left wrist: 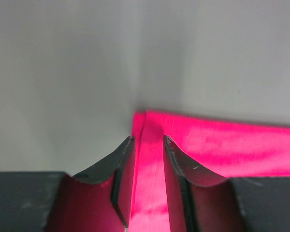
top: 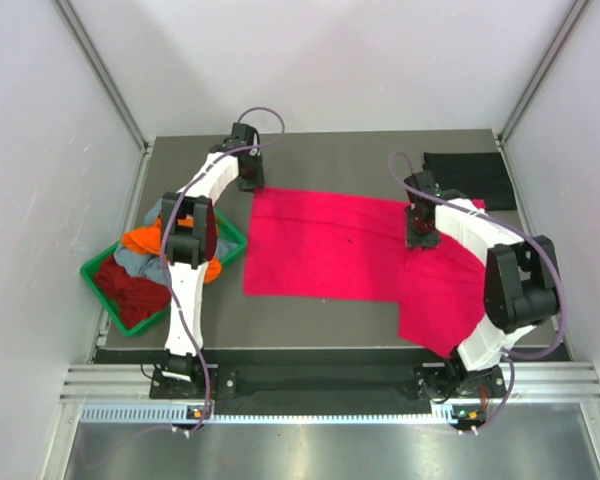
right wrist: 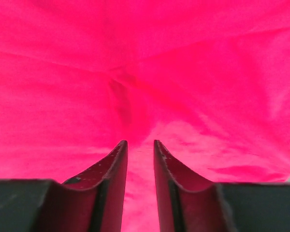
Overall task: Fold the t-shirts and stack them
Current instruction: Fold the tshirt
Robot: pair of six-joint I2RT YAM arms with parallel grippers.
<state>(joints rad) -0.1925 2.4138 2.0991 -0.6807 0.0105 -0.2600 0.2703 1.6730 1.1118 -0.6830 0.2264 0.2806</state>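
Left arm: reaches to the far left corner of the pink-red t-shirt (top: pixel 325 250), which lies folded in half lengthwise mid-counter (top: pixel 330 155). Left end effector (left wrist: pixel 149 141): fingers straddle the hem; whether it grips, cannot tell. Right arm: elbow bent. Right end effector (right wrist: pixel 140 142): fingers apart, over the shirt's right part. Top view only: black t-shirt (top: pixel 470 178), far right.

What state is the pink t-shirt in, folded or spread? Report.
Partly folded: the pink t-shirt lies folded in half lengthwise across the table, not in a compact fold.
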